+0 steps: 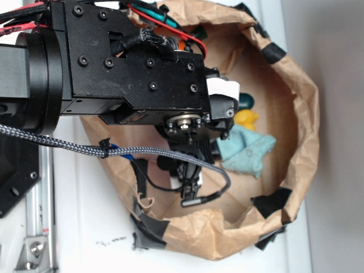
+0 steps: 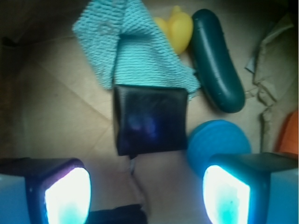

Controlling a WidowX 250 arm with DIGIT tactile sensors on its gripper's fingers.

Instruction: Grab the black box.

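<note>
Exterior and wrist views. A crumpled brown paper bag (image 1: 296, 114), its rolled rim patched with black tape (image 1: 272, 52), lies on a white tabletop (image 1: 85, 227); its creased paper floor (image 2: 56, 102) serves as the work surface. The black robot arm (image 1: 114, 62), trailing a braided grey cable (image 1: 57, 143), reaches over the bag's mouth and hides most of the interior in the exterior view.

In the wrist view, the black box (image 2: 150, 119), square and smooth with a faint sheen, lies flat on the bag floor, centred ahead of the gripper (image 2: 147, 193). Its far edge overlaps a teal waffle-weave cloth (image 2: 126, 42). A round blue lid-like object (image 2: 216, 140) touches the box's right side. Beyond the cloth sits a yellow rubber duck (image 2: 177, 28), and just beside it lies a dark green, elongated, rounded object (image 2: 217, 60). An orange item (image 2: 289, 133) shows at the right edge.

The gripper's fingers (image 2: 65, 196) stand spread apart, grasping nothing, with the box lying beyond them and untouched.
</note>
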